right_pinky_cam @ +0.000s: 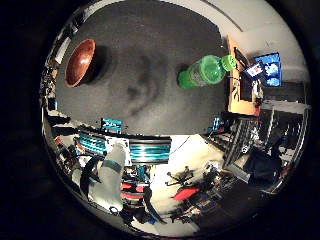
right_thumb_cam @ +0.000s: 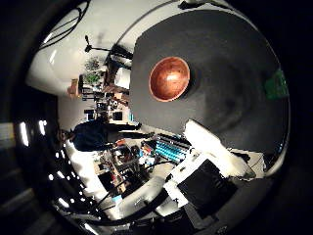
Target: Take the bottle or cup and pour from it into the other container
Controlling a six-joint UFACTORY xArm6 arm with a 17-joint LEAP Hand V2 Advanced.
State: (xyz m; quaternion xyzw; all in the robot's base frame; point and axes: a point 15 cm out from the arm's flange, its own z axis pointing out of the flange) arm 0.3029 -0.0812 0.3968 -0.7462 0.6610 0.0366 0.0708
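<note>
Here the dark rectangular table [right_pinky_cam: 150, 60] fills the upper half of the little finger side view, seen from above and well apart from the palm, so the hand hovers clear of it and touches nothing. In the thumb side view the hand [right_thumb_cam: 210, 156] shows as a white finger reaching in from the lower right over a black and white body part; it lies fairly straight and holds nothing, so the hand reads as relaxed and spread rather than closed on anything. The green bottle [right_pinky_cam: 206, 71] stands upright on the tabletop at the upper right of the little finger side view, its cap end pointing up. The wooden bowl [right_thumb_cam: 169, 79] stands upright toward the left edge of the table in the thumb side view, empty. Bowl and bottle are well apart, with bare dark surface between them and around each.
</note>
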